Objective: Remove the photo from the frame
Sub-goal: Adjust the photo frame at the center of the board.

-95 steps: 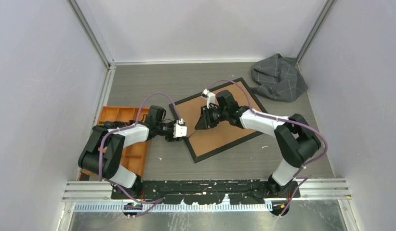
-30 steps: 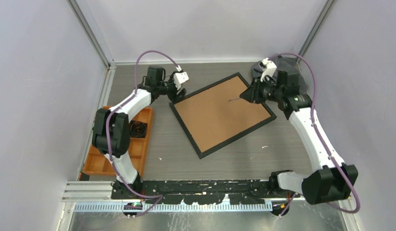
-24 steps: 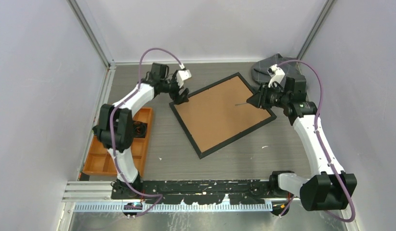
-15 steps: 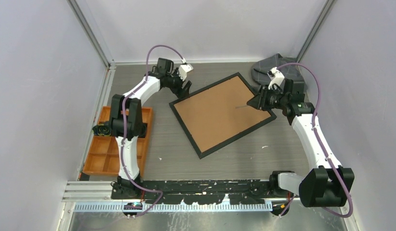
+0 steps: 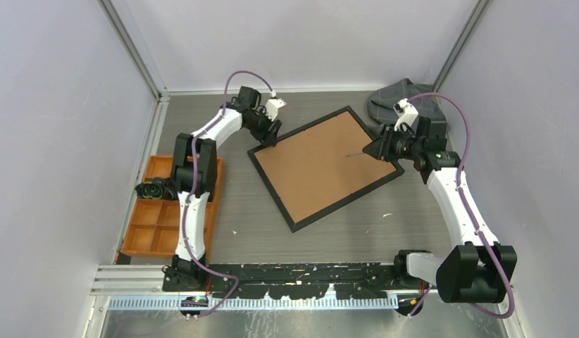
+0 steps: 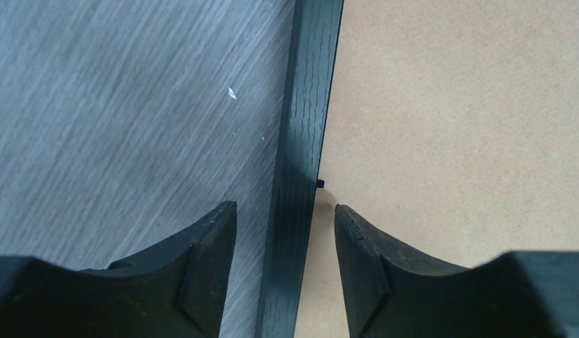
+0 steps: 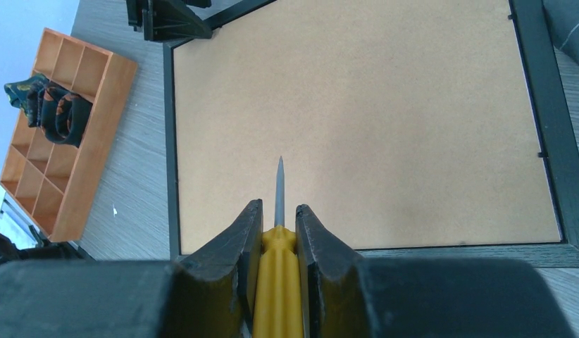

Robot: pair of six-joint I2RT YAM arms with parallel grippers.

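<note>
Grip, left: left end effector (image 6: pixel 283 218) is partly open and holds nothing. It sits astride the black border of the frame (image 6: pixel 301 127), one finger over the table (image 6: pixel 132 105) and the other over the backing board (image 6: pixel 456 105).
Grip, right: right end effector (image 7: pixel 278 211) is clamped on the yellow handle of a screwdriver (image 7: pixel 279 184), whose blade points out over the board.
Frame: it lies face-down and askew at mid-table. A small black tab (image 6: pixel 320 184) shows on the border's inner edge, just ahead of the left fingers.
Photo: not visible, presumably under the board.
Surroundings: an orange tray (image 7: pixel 102 151) sits at the table's left edge and a grey cloth (image 5: pixel 382 105) at its far right corner.
Step in hand: probably freeing the board. Pin the border with the left, bring the blade in low to each tab, and turn the tab aside without gouging the board. Clear every tab before lifting.
Change: about three seconds ago both end effectors worked by the frame's left side. Now the left is at its far left corner and the right at its right edge.
</note>
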